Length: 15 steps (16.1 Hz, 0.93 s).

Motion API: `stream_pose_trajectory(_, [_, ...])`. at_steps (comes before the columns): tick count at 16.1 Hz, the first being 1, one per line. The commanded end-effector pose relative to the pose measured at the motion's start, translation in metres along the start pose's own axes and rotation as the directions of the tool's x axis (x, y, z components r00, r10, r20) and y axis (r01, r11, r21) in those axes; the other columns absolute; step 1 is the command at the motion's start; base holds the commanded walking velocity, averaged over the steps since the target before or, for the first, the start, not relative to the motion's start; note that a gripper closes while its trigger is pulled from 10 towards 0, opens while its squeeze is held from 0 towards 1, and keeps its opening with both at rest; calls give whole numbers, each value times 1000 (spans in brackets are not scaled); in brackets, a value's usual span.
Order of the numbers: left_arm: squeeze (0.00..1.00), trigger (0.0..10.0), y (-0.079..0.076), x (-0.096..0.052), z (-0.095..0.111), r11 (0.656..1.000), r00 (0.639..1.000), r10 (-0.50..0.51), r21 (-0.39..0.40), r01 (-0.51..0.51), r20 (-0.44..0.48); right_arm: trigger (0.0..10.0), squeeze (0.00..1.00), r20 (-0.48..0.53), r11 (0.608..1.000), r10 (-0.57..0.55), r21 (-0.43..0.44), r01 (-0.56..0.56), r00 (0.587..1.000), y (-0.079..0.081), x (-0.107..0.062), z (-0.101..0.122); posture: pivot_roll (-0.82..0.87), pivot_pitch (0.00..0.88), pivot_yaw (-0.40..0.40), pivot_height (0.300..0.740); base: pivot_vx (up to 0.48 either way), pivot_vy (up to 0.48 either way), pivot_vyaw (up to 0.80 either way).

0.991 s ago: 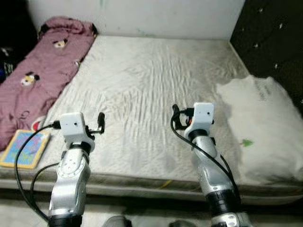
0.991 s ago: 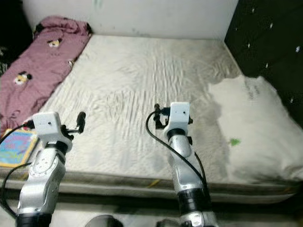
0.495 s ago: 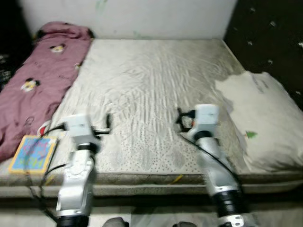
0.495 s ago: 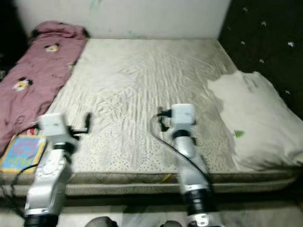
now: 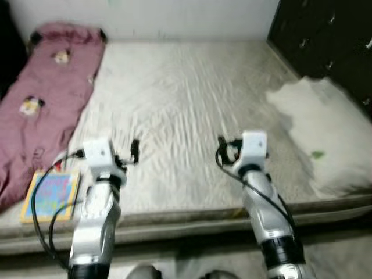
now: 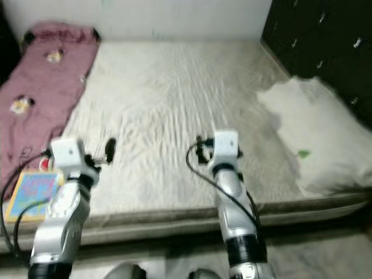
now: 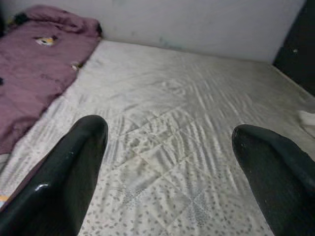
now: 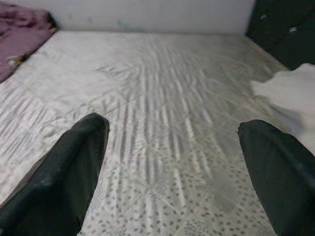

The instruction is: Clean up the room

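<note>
A wide bed with a wrinkled cream sheet [image 5: 186,87] lies before me. A maroon blanket [image 5: 40,99] with cartoon prints stretches along its left side. At the bed's front left corner, beside that blanket, rests a colourful picture book [image 5: 51,195]. A white pillow [image 5: 325,133] sits at the right edge. My left gripper [image 5: 135,150] hovers open over the front of the sheet, near the book, holding nothing. My right gripper [image 5: 221,150] is open too, over the front middle. Bare sheet shows between the left fingers [image 7: 74,162] and the right fingers [image 8: 74,157].
A dark tufted panel [image 5: 325,35] rises along the right side of the bed, behind the pillow. A pale wall [image 5: 174,14] closes off the far end. The mattress's front edge [image 5: 186,224] runs just under my arms, with floor below it.
The whole picture has shifted and blurred as the camera moved; the pillow now sits further right. Both arms keep the same raised pose with their fingers apart.
</note>
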<state>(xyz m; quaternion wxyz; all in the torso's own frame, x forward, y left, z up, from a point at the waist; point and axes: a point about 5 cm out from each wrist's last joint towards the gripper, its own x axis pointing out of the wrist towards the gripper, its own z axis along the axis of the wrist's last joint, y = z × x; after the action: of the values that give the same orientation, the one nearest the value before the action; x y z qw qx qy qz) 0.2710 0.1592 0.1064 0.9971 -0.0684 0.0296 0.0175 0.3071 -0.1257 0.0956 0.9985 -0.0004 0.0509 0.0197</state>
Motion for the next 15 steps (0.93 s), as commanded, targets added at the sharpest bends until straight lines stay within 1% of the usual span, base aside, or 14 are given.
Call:
stream_pose_trajectory(1, [0, 10000, 6, 1, 2, 1000, 1000, 17, 17, -17, 4, 10000, 0, 11, 1000, 30, 7, -30, 999, 8, 2, 5, 51, 0, 3, 740, 0, 480, 0])
stream_pose_trajectory(6, [0, 10000, 7, 1, 2, 999, 1000, 25, 20, -25, 4, 10000, 0, 9, 999, 36, -1, -36, 999, 9, 3, 4, 53, 0, 3, 740, 0, 480, 0])
stream_pose_trajectory(15, [0, 10000, 8, 2, 2, 999, 999, 37, 21, -37, -3, 10000, 0, 6, 999, 25, -20, -25, 1000, 5, 1, 3, 45, 0, 6, 740, 0, 480, 0])
